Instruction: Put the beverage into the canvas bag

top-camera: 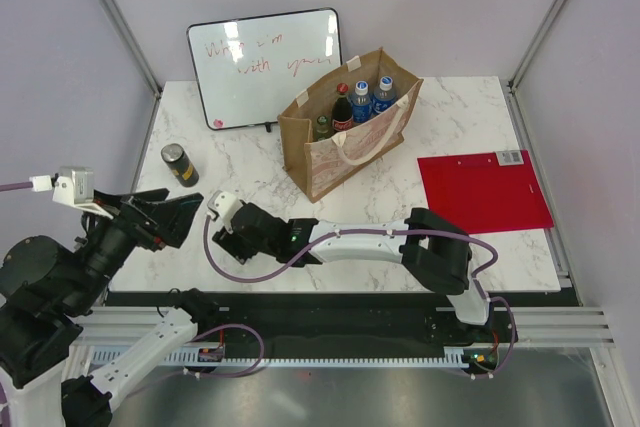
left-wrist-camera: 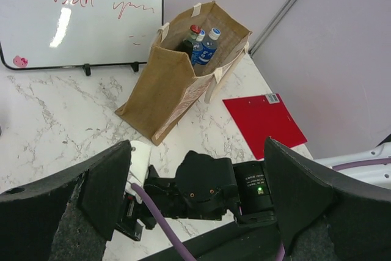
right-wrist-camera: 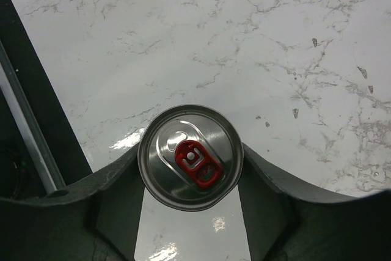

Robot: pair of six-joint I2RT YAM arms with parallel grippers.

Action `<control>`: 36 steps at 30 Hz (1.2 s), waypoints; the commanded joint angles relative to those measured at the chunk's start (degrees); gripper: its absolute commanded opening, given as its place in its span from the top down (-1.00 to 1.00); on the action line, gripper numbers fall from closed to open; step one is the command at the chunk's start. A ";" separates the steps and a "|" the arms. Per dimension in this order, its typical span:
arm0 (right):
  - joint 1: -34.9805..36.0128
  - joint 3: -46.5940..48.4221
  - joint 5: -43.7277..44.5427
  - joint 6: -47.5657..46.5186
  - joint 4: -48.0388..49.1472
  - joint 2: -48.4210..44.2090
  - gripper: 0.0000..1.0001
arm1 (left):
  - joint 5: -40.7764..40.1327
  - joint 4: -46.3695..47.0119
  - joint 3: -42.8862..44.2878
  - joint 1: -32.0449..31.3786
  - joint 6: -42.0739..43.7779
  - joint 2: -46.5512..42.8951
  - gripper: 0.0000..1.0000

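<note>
**Right wrist view, down the tool axis.** The right gripper (right-wrist-camera: pixel 190 164) is clenched on the can (right-wrist-camera: pixel 190 154), a silver-topped beverage with a red tab. The two fingers (right-wrist-camera: pixel 110 212) are seen pressed against its opposite sides. Whether its base rests on the marble table (right-wrist-camera: pixel 293 41) or is raised cannot be told. In the top view the can is hidden beneath the gripper.

The canvas bag (top-camera: pixel 330 162) stands well apart, behind the fingertips and to the gripper's right. Its mouth is open and bottles (top-camera: pixel 362 99) are ranked along its far side. The left gripper (top-camera: pixel 170 210) is spread, with nothing grasped, just left of the right one.

For the step in hand, the can is best kept upright and raised until its base is judged above the bag's rim. It is then carried over the free near strip of the mouth, clear of the white handles (top-camera: pixel 352 150), and lowered before release.
</note>
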 commanded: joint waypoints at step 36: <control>0.34 -17.76 14.83 4.14 2.39 -23.22 0.55 | 0.27 3.76 -9.10 0.16 -5.53 6.07 -0.93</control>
